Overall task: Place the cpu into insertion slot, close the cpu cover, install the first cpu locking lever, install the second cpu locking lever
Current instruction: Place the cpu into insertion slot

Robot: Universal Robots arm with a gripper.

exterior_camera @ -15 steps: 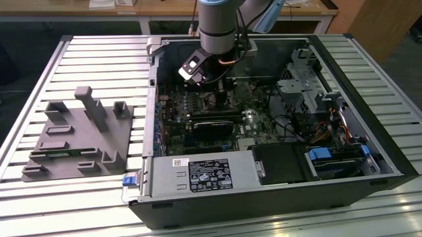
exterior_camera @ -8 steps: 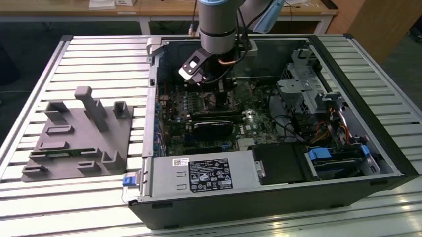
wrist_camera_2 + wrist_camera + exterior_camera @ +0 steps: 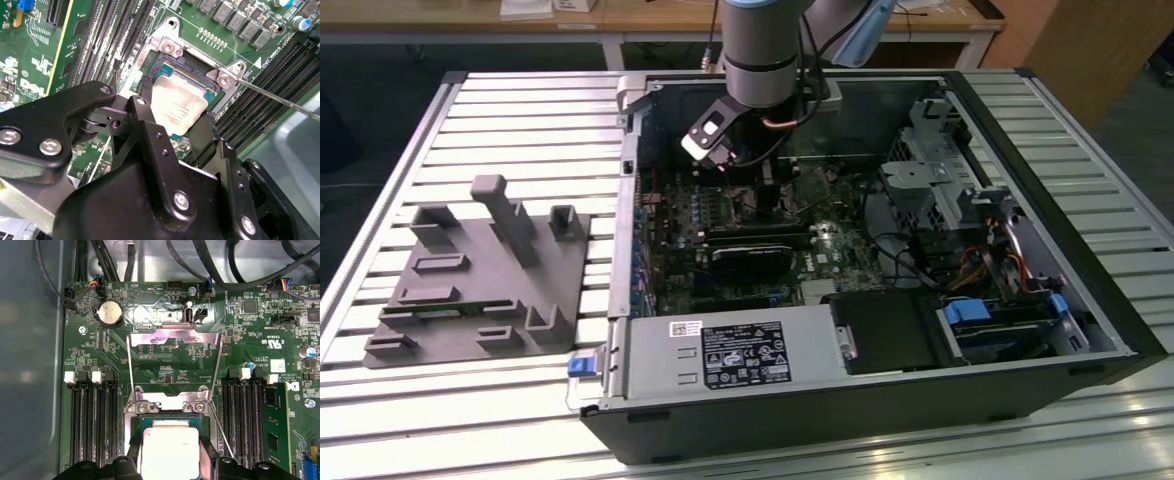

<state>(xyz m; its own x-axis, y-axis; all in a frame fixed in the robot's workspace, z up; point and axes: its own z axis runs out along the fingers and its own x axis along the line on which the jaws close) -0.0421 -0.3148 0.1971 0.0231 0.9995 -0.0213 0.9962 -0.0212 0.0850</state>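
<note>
1. The gripper (image 3: pixel 172 122) is down inside the open computer case (image 3: pixel 881 405), low over the green board (image 3: pixel 250 330). Its black fingers (image 3: pixel 142 115) are drawn in against two opposite edges of the cpu (image 3: pixel 177 102), so it has the chip pinched between them.
2. In the first wrist view it's the same story: the gripper (image 3: pixel 169 457) straddles the cpu (image 3: pixel 167 450), dark fingers (image 3: pixel 133 452) tight on either side of that dull grey top.
3. The cpu is at the insertion slot (image 3: pixel 196 69), sitting within its dark frame. Whether it is fully seated I cannot tell.
4. The cpu cover (image 3: pixel 172 335) is swung open, standing up off the slot. The board shows through its square window.
5. A thin metal lever rod (image 3: pixel 280 99) runs away from one corner of the slot, unlatched and clear of the cover.
6. Long black memory slots (image 3: pixel 92 420) flank the insertion slot on both sides in the first wrist view. A round coin battery (image 3: pixel 109 313) sits further up the board.
7. Pulling back to the exterior view: the arm (image 3: pixel 761 50) comes down from above into the case, with the gripper (image 3: pixel 750 180) near the far half of the board.
8. A labelled silver power supply box (image 3: pixel 720 355) sits at the near edge of the case.
9. The case lies on its side on a slatted metal surface (image 3: pixel 520 110). A grey plastic fixture (image 3: pixel 480 270) rests well apart on the exterior view's left.
</note>
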